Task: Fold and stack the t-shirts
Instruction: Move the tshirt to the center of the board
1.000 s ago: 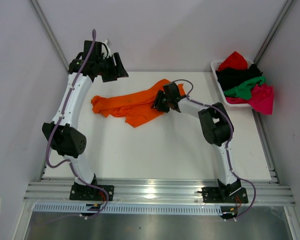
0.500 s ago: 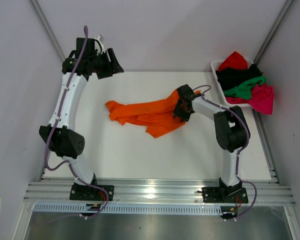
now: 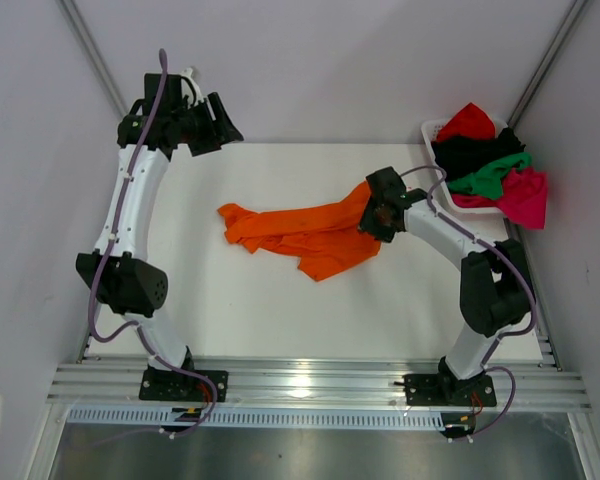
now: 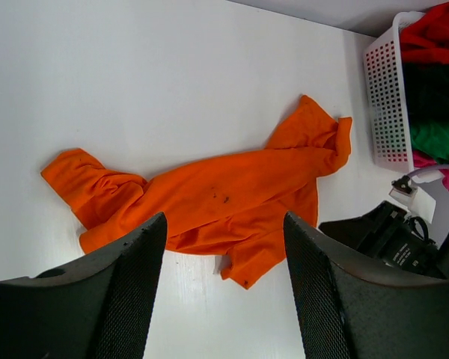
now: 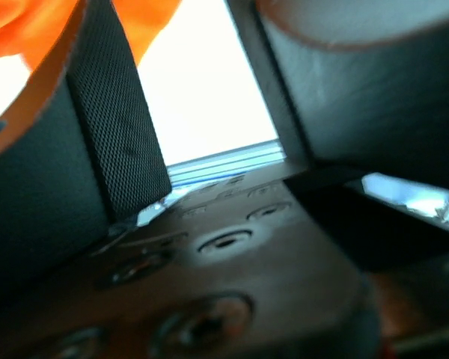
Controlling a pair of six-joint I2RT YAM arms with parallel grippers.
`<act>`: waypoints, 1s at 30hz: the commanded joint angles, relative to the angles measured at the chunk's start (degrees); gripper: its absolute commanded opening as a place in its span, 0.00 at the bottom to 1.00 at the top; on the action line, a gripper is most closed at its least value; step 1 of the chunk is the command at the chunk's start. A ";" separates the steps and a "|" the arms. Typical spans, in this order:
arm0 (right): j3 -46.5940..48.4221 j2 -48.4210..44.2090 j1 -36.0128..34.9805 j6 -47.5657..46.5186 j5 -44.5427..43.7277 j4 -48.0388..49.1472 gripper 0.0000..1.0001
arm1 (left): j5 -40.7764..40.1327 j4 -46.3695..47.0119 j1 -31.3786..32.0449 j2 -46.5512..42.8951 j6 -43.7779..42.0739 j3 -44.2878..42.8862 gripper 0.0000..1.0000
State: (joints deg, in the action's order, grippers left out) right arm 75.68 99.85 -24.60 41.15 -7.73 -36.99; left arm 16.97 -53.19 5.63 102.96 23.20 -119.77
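Orange t-shirt (image 3: 315, 232) has slid right, dragged by the open right hand (image 3: 372, 212); left hand (image 3: 218, 125) gapes, empty.

Left fingers (image 4: 224, 292) spread, raised; right arm (image 3: 450, 240) extended.

We find no lettering, label, brand, number or sign that we can read on anything in these views, whether cloth, basket, arms or counter.

Right arm's fingers (image 3: 372, 212) are open above the crumpled orange t-shirt (image 3: 305, 232) on the table (image 3: 270, 310).
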 commanded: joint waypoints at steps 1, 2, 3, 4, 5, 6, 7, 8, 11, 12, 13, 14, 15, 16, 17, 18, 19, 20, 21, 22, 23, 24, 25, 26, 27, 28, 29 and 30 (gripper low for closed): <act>-1.50 -2.91 -1.50 -2.81 -0.36 13.39 0.49 | 2.54 1.86 -0.35 -1.44 1.50 1.63 0.67; -1.93 -2.47 -1.68 -3.00 -0.53 15.09 0.49 | 1.84 2.30 -0.35 -1.70 1.50 2.34 0.67; -1.85 -1.95 -1.42 -2.57 -0.80 16.15 0.49 | 1.49 2.82 -0.35 -2.06 1.32 3.82 0.67; -1.59 -0.20 -1.24 -2.04 -1.32 17.21 0.49 | 1.22 2.91 -0.35 -2.15 1.23 4.27 0.67; -1.15 0.68 -1.15 -1.34 -2.54 17.83 0.49 | 1.05 3.00 -0.35 -2.15 1.15 4.62 0.67; -1.24 1.48 -0.63 0.84 -2.99 19.14 0.49 | 0.96 3.09 -0.35 -2.23 1.23 5.59 0.66; -1.32 3.05 -0.36 2.52 -3.34 19.67 0.49 | 1.04 3.27 -0.35 -2.32 1.23 5.94 0.66; -1.50 3.68 -0.19 4.28 -4.22 20.29 0.49 | 1.13 3.35 -0.35 -2.50 1.15 6.29 0.66; -2.20 4.65 0.69 13.24 -7.81 20.99 0.49 | 0.96 3.62 -0.35 -2.85 0.97 7.18 0.66; -3.51 4.30 0.78 15.43 -8.79 22.04 0.49 | 0.78 3.53 -0.35 -2.85 0.71 7.35 0.66; -4.22 4.04 0.78 19.20 -10.80 22.83 0.49 | 0.26 3.36 -0.35 -3.02 0.53 7.27 0.66; -4.83 3.16 0.78 21.24 -12.12 23.19 0.48 | 0.08 3.18 -0.35 -3.11 0.44 7.09 0.66; -5.62 2.81 0.78 25.26 -14.66 23.02 0.48 | -0.18 3.09 -0.44 -3.20 0.18 7.18 0.67; -6.07 2.45 0.61 25.30 -14.69 23.19 0.48 | -0.18 3.09 -0.44 -3.20 0.26 7.18 0.67; -6.68 2.02 0.61 28.26 -16.69 23.46 0.48 | -0.18 3.09 -0.44 -3.20 0.27 7.18 0.67; -7.12 1.14 0.52 29.77 -17.75 23.63 0.48 | -0.10 3.09 -0.44 -3.20 0.18 7.18 0.67; -8.17 0.61 0.52 30.91 -19.76 23.98 0.48 | -0.01 3.09 -0.44 -3.11 0.18 7.26 0.67; -8.79 0.08 0.43 32.58 -20.48 24.77 0.48 | -0.01 3.00 -0.44 -2.94 0.26 7.18 0.67; -9.84 -0.97 0.60 33.38 -21.70 25.21 0.48 | 0.17 3.00 -0.44 -2.85 0.18 7.26 0.67; -10.37 -1.41 0.87 33.91 -21.89 25.82 0.48 | 0.25 3.00 -0.44 -2.76 0.26 7.61 0.67; -10.90 -1.68 1.04 35.13 -22.15 26.27 0.48 | 0.43 3.09 -0.44 -2.76 0.35 7.79 0.67; -11.17 -1.94 1.31 35.93 -22.33 25.84 0.48 | 0.60 3.09 -0.44 -2.67 0.35 8.05 0.67; -11.25 -1.94 1.74 36.72 -22.68 25.13 0.48 | 0.78 3.09 -0.44 -2.67 0.53 8.32 0.66; -11.34 -2.03 1.92 38.47 -23.29 22.95 0.48 | 0.96 3.09 -0.44 -2.76 0.44 8.75 0.66; -11.43 -2.55 2.10 39.44 -23.99 21.71 0.48 | 0.87 3.18 -0.44 -2.85 0.35 9.02 0.66; -12.48 -2.91 2.19 40.23 -25.66 21.18 0.48 | 0.78 3.35 -0.44 -3.11 0.35 9.37 0.66; -13.36 -3.61 2.71 40.94 -26.28 21.09 0.48 | 0.52 3.53 -0.44 -3.55 0.27 10.24 0.66; -14.24 -3.96 3.06 42.42 -26.90 21.35 0.48 | 0.43 3.62 -0.44 -3.81 0.18 10.51 0.67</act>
State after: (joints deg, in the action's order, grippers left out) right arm 63.48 99.09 -22.61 77.69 -29.45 -14.04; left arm 16.91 -51.07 5.61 102.85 23.51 -110.32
